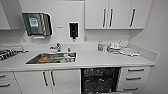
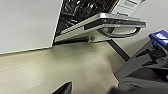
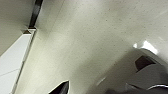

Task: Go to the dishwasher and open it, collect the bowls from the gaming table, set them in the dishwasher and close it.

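step: dishwasher open, under counter right of sink | grippers: can't tell | next: likely fetch bowls

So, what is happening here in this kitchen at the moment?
The robot faces a white kitchen counter with a sink and some dishes beside it. Under the counter, the dishwasher is open: its dark inside with wire racks shows in the head view. In the left wrist view its door is swung down, with the curved handle facing the camera. Nothing is being held or touched as far as the pictures show, and no bowls are seen in the racks.
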Controlling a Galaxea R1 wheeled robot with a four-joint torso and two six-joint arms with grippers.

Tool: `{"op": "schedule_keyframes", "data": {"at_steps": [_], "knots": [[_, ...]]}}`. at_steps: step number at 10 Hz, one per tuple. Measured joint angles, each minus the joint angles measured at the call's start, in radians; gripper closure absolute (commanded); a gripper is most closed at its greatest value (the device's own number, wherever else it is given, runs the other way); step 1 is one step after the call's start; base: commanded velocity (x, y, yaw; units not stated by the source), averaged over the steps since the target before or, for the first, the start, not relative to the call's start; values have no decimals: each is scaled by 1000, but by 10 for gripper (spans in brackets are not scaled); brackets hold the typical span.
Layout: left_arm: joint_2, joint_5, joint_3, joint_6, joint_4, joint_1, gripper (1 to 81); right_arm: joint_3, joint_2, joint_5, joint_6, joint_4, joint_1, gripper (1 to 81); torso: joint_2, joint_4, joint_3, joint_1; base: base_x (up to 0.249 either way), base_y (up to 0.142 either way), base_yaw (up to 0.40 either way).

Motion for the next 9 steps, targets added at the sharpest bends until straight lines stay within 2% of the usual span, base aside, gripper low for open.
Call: {"op": "schedule_keyframes", "data": {"at_steps": [2, 4, 6, 9], "knots": [[114, 1, -144, -13, 0, 45, 10, -84, 42, 2, -108, -25, -53, 10, 0, 0, 0, 0, 0, 0, 0], [224, 4, -296, -17, 0, 102, 10, -178, 97, 61, -282, -38, -102, 10, 0, 0, 0, 0, 0, 0, 0], [336, 4, -442, -28, 0, 157, 10, -242, 149, 129, -398, -53, -204, 10, 0, 0, 0, 0, 0, 0, 0], [495, 3, -654, -36, 0, 217, 10, -373, 228, 213, -508, -106, -292, 10, 0, 0, 0, 0, 0, 0, 0]]}}
